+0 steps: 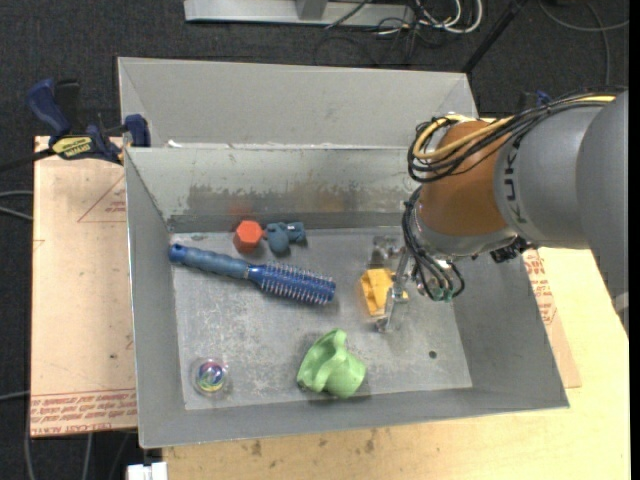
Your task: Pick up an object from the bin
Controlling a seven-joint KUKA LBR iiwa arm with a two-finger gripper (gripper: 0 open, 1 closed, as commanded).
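In the right half of the bin [250,343], the claw [389,306] is down low, touching or just beside a small yellow toy [374,288]. I cannot tell if the claw is spread or pinching. The toy looks not lifted yet, so I think the grab and lift are left.

The bin [250,338] is grey metal, matt, and its floor is scratched and dull. The blue hairbrush [255,273] looks like smooth, slightly glossy plastic. The small ball [210,375] is shiny and iridescent. The green lump [332,366] has a matt surface. The yellow piece [376,288] seems to be hard plastic.
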